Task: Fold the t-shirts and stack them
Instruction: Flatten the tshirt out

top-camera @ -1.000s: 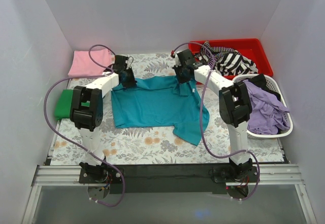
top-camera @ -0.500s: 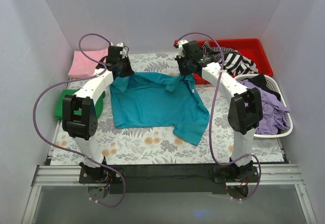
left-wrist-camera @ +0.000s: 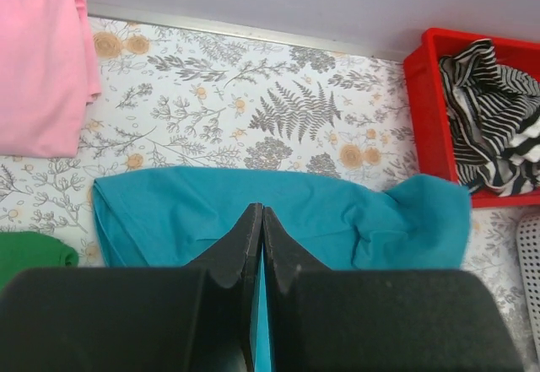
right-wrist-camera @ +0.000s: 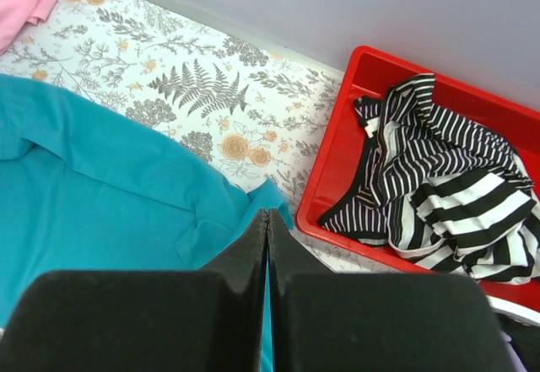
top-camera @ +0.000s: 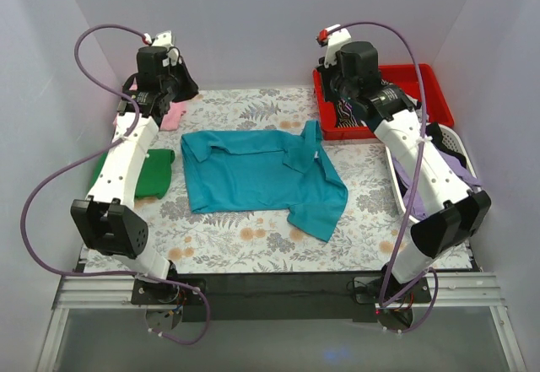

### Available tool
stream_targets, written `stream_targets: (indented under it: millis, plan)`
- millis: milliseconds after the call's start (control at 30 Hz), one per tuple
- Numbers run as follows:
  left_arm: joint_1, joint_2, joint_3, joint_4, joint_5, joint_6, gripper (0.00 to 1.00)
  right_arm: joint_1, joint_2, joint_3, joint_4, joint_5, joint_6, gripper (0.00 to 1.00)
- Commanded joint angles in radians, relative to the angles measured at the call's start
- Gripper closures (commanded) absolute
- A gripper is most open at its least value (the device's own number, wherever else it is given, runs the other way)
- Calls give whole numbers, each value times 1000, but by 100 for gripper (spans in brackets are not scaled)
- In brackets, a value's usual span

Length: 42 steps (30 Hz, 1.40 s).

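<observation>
Wrist views: left pincer (left-wrist-camera: 261, 212), right pincer (right-wrist-camera: 267, 216) pressed together, empty; purple clothes (top-camera: 405, 185) visible overhead and at the right wrist view's near right corner.

A floral-patterned surface (top-camera: 253, 237) carries everything. At its middle a teal t-shirt (top-camera: 253, 174) lies spread out, rumpled along its far right edge, with one corner trailing toward the near right. Just left of the teal t-shirt lies a folded green shirt (top-camera: 152, 174). Farther back and to the left of it, by the far wall, is a folded pink shirt (left-wrist-camera: 38, 68). Behind it to the right stands a red bin (top-camera: 430, 81), with a white basket (top-camera: 445, 132) nearer, also to its right.
</observation>
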Motion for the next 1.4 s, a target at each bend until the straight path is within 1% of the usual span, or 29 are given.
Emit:
stream_targets:
  millis: [0,33,67,100,133,167,200,233,267,300,467,600,900,933,967,1033,1133,1167,1200,1267,1367]
  plan:
    - [-3,-47,-1,-57,66,20,100,7,-17,4,-23,-3,-25,99]
    - [-1,-36,-51,-38,86,14,100,6,-14,-2,-26,-13,-28,99]
    - [-2,-19,-69,-36,106,-3,92,6,0,-5,-31,-24,-28,99]
    - [-1,0,-88,-36,126,-13,79,6,6,-8,-29,-44,-23,99]
    - [-2,49,-119,-36,146,-28,64,6,14,-23,-29,-43,-16,94]
    - [-1,71,-141,-31,155,-37,54,7,35,-28,-26,-44,-6,79]
    - [-2,89,-162,-16,168,-49,44,6,49,-36,-24,-69,-3,66]
    - [-1,131,-185,8,186,-57,41,6,64,-48,-23,-75,3,52]
    - [-1,151,-193,21,200,-62,38,7,95,-60,-23,-78,11,43]
    - [-1,174,-201,48,214,-74,35,6,107,-74,-9,-73,20,44]
    - [-1,264,-230,107,209,-85,35,6,182,-146,0,-35,46,43]
    - [-1,286,-236,148,183,-88,35,6,199,-183,12,-24,50,43]
    - [-1,327,-204,159,185,-99,33,1,233,-228,23,12,54,41]
    - [-1,330,-207,160,186,-99,33,-4,238,-231,26,12,76,41]
    - [-1,333,-207,162,188,-99,39,-10,241,-235,29,9,78,41]
    - [-1,346,-204,157,191,-99,43,-19,255,-241,37,5,87,41]
    - [-1,360,-205,154,189,-99,64,-43,264,-254,54,-32,98,41]
    - [-1,361,-207,153,186,-99,65,-45,265,-257,57,-41,101,41]
    - [-1,363,-208,154,185,-102,63,-48,273,-255,63,-41,106,41]
    - [-1,370,-207,153,188,-102,62,-54,281,-254,74,-55,104,41]
    - [-1,380,-204,151,186,-103,62,-62,305,-245,83,-107,104,43]
